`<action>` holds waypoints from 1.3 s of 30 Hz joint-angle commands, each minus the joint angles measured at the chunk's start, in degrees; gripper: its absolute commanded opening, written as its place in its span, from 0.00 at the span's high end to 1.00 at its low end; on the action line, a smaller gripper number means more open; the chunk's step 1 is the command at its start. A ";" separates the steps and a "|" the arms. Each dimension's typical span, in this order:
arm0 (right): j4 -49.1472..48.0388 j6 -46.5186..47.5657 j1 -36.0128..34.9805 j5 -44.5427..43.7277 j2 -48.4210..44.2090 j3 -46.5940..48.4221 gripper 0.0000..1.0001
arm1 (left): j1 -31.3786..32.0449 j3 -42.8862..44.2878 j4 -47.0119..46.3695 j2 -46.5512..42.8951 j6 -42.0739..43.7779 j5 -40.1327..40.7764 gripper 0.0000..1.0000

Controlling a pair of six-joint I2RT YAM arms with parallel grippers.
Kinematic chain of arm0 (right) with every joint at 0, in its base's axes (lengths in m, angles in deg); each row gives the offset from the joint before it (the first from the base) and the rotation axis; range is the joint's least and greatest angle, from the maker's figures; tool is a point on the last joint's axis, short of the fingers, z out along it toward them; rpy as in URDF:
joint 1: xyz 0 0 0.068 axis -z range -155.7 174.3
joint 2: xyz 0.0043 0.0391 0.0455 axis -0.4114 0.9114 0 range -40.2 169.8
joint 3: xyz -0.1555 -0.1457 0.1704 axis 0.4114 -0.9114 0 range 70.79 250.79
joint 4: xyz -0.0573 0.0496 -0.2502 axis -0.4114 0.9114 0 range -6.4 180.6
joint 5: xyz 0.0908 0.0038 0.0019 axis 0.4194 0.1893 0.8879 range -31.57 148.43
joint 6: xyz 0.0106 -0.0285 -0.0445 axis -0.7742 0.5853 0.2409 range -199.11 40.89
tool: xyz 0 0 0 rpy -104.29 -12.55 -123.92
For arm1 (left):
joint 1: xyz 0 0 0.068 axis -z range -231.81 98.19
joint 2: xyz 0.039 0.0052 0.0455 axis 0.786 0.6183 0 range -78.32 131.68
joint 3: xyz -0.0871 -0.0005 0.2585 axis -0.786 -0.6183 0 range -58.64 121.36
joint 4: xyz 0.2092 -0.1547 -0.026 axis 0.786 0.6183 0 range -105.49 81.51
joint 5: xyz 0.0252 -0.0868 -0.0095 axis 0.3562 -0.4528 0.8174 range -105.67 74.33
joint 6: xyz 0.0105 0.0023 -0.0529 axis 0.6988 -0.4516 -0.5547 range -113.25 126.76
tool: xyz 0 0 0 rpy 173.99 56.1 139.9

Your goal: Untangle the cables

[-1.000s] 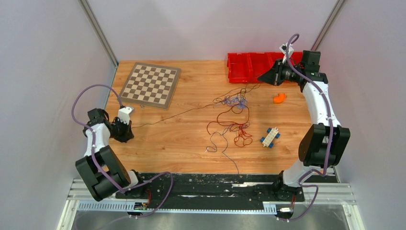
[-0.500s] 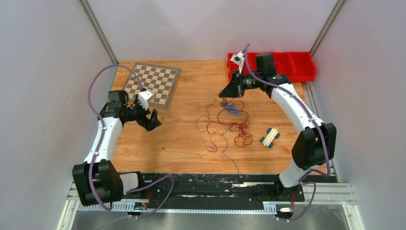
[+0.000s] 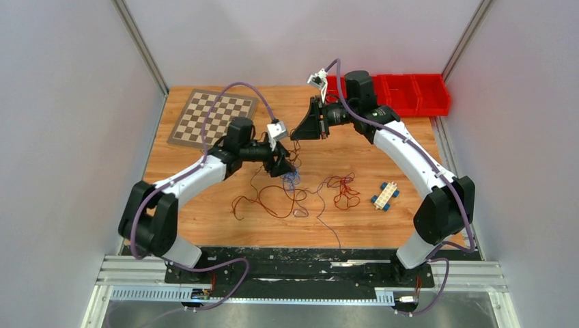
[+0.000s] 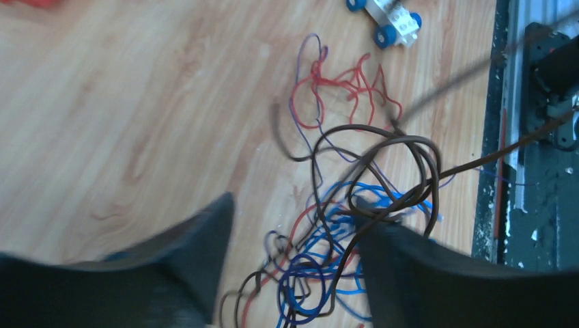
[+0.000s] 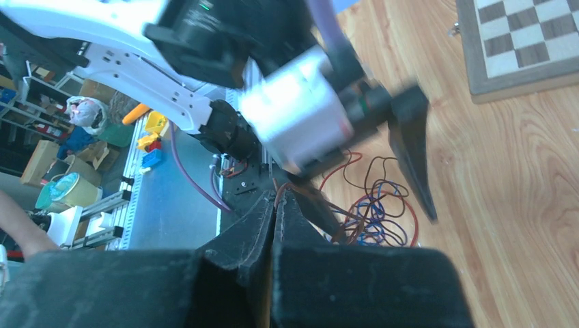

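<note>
Looking out from the arm bases, I see the cables [image 3: 293, 195] first: red, blue and dark brown strands sprawled loosely on the wooden table [image 3: 198, 212], near its middle. A wheeled block toy [image 3: 386, 195] lies well apart from them at 3 o'clock.

At 11 o'clock of the tangle, right over its far edge, hangs my left gripper [image 3: 283, 166]. Its wrist view shows the fingers [image 4: 191, 253] spread wide and holding nothing, with the blue bundle and brown loops hanging above the table in the gap between them. From there a blurred brown strand climbs toward 2 o'clock.

Just beyond, at 1 o'clock of the left gripper, sits the right gripper [image 3: 298, 133], pointing nearly sideways. Its fingers [image 5: 263, 225] are pressed flat together, and a brown strand of the cables runs into their tips, pinched there.

Farther back, a chessboard [image 3: 213, 117] lies at 10 o'clock, and red bins [image 3: 410, 92] line the far edge at 1 o'clock.
</note>
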 commanded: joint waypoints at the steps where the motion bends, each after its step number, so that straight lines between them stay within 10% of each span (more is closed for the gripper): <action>1: -4.91 -3.43 2.20 1.59 -2.04 1.53 1.00 | -0.70 0.95 -3.46 3.14 0.32 -0.83 0.71; 2: -4.85 -3.29 3.93 1.28 -2.65 0.39 1.00 | -2.19 -0.04 -3.85 1.45 -0.22 -1.62 0.93; 4: -4.38 -2.11 8.86 -0.03 -3.96 -2.65 1.00 | -5.22 -4.02 -4.37 -2.24 -1.27 -2.58 1.00; 14: 2.30 6.54 23.99 -12.90 2.35 -1.57 0.97 | -16.28 -8.34 12.86 -9.11 -3.05 -6.03 1.00; 16: 7.20 8.45 21.41 -11.85 4.91 0.40 0.56 | -15.89 -5.68 8.08 -7.88 -14.53 -7.10 1.00; 19: 9.07 9.32 17.29 -8.09 4.66 -1.50 0.23 | -15.45 -2.56 0.83 -5.35 -33.53 -8.07 1.00; 28: -3.60 3.56 0.17 -6.37 2.97 -7.80 0.01 | -12.83 -0.38 -14.86 -2.80 -56.19 -8.48 1.00; 32: -8.28 0.90 -3.51 -10.55 5.71 -5.89 0.13 | -12.19 -0.48 -17.55 -2.44 -59.47 -9.07 1.00; 37: -8.10 1.11 -0.91 -18.42 4.97 -6.58 0.98 | -13.44 -0.73 -11.37 -4.94 -56.28 -10.28 1.00; 39: -6.09 4.79 1.68 -22.92 2.49 -8.99 1.00 | -15.90 -1.88 -8.17 -7.50 -54.68 -11.02 1.00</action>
